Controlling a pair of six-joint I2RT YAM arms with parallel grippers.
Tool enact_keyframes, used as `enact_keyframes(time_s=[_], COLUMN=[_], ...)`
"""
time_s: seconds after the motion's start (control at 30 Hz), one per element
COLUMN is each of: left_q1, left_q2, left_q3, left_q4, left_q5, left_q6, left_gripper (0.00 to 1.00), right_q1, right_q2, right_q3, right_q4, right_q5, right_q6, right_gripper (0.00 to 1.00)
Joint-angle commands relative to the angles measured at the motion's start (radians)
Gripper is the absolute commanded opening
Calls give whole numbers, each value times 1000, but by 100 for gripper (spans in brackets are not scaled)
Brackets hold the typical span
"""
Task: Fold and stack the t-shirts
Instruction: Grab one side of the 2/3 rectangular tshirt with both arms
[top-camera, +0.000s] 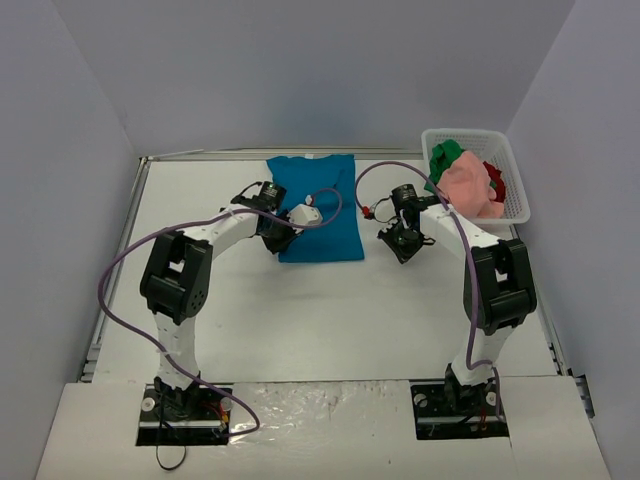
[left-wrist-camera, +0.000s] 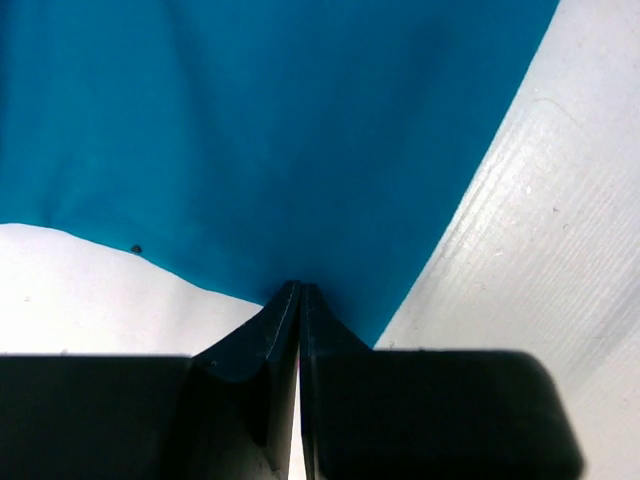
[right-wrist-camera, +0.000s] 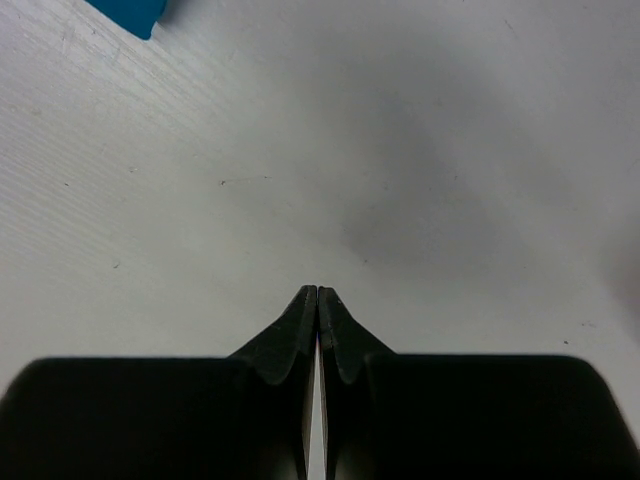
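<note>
The left tool (left-wrist-camera: 300, 288) closed just above the teal-blue cloth t-shirt (top-camera: 325, 200)
Top view: the shirt lies flat on the white tabletop (top-camera: 300, 320); to its right the right tool (top-camera: 405, 245) is clenched on nothing, and further right a pink cloth t-shirt (top-camera: 468, 185), green cloth t-shirt (top-camera: 445, 155) and red cloth t-shirt (top-camera: 495, 178) sit in a white plastic mesh basket (top-camera: 470, 133). Left wrist: the cloth lies smooth beneath the closed tips. Right wrist: bare tabletop, with the shirt's corner at the upper left.

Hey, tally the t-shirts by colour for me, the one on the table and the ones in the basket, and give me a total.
1 teal-blue t-shirt, spread on the table
1 pink t-shirt, in the basket
1 green t-shirt, in the basket
1 red t-shirt, in the basket
Total: 4 t-shirts
</note>
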Motion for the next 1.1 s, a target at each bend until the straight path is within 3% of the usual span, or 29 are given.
enact_keyframes(time_s=[0.0,0.37,0.53,0.73,0.93,1.07], left_q1=[-2,-2,-2,-5,-13,-39], left_q2=[-24,42,39,-8,-131,-183], left_q3=[31,11,16,78,71,-10], left_q4=[-55,-71,-63,-118,-152,-95], left_q5=[31,37,26,20,6,-84], left_q6=[11,2,2,1,22,63], left_gripper=[2,2,4,17,54,62], right_q1=[-1,-1,-1,-1,-1,-1], right_q2=[12,23,8,-14,-37,-31], right_q3=[25,28,26,34,66,82], right_q4=[-42,-44,-45,-47,-65,-76], right_q5=[18,18,13,18,-4,-2], right_q6=[4,6,6,12,9,7], right_gripper=[0,0,6,14,24,27])
